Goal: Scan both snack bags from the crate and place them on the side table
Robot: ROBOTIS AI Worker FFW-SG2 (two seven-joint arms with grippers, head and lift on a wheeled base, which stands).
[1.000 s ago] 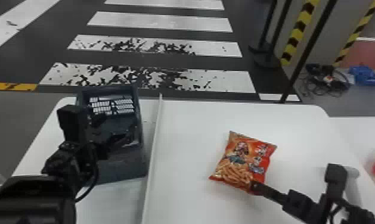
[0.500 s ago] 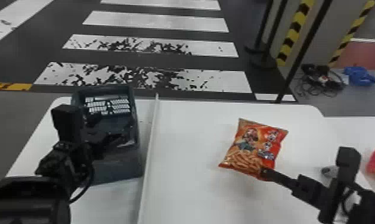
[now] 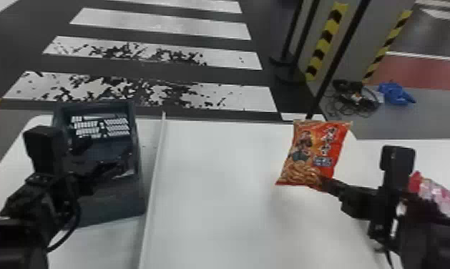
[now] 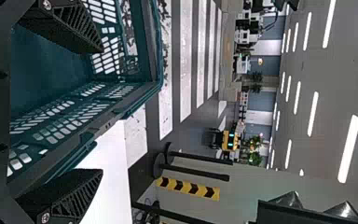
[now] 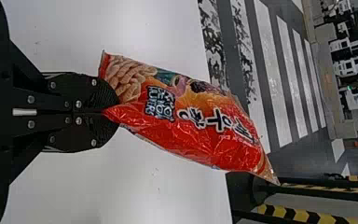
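Observation:
My right gripper [image 3: 324,184] holds the orange-red snack bag [image 3: 315,153] by its lower corner, above the right part of the white table. In the right wrist view the gripper [image 5: 112,112] is shut on the edge of the snack bag [image 5: 200,121]. My left gripper [image 3: 102,179] is at the dark crate [image 3: 109,211] on the left. The left wrist view has the left gripper [image 4: 101,112] with its two fingers wide apart, the crate's [image 4: 140,93] slotted wall between and beyond them. A pink-and-red bag [image 3: 438,195] lies at the far right, partly behind the right arm.
A thin raised white divider [image 3: 156,157] runs along the white table [image 3: 213,200] between the crate and the right-hand area. Another white surface [image 3: 435,152] adjoins at the right. Black posts [image 3: 336,60] and cables [image 3: 356,98] stand beyond the table.
The right gripper has carried the orange-red bag to the right, and the bag now stands more upright. The head view has shifted somewhat; the left arm stays at the crate.

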